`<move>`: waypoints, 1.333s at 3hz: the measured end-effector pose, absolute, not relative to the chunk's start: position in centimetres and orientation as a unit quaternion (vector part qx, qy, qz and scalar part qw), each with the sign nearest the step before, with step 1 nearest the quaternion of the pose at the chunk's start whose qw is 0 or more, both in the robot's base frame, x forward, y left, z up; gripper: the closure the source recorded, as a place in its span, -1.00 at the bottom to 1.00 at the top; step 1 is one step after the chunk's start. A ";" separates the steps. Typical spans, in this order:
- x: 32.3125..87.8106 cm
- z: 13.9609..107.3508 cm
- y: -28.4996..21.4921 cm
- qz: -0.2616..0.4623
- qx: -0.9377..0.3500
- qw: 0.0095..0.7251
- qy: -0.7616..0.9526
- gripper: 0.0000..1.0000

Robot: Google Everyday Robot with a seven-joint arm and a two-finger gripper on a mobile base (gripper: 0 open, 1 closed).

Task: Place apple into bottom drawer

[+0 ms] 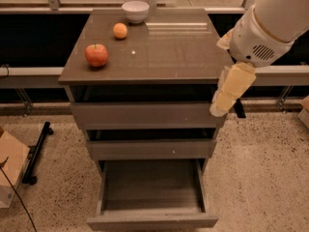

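One cabinet [169, 52] in play, and three drawers down its front: one top drawer [145, 115], one middle drawer [149, 149], one bottom drawer [152, 190]. Up on the cabinet's top we have one apple [96, 55], one small orange fruit [120, 31] and one white bowl [135, 11]. One gripper [218, 109], hanging at the cabinet's front right corner. One cardboard box [9, 173], left of the cabinet.
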State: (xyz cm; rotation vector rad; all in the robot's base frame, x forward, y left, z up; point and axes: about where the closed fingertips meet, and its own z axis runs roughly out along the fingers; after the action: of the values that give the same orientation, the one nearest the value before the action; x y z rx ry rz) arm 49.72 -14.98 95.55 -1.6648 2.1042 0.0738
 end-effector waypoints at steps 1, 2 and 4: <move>50.1 95.2 -14.6 0.033 -0.604 0.229 0.763 -1.00; 51.1 95.2 -13.3 0.044 -0.583 0.263 0.767 -1.00; 58.7 96.2 -5.2 0.089 -0.563 0.364 0.736 -1.00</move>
State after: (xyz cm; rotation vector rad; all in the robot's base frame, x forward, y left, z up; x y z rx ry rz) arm 58.75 -5.19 96.17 -1.4497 1.8937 0.2302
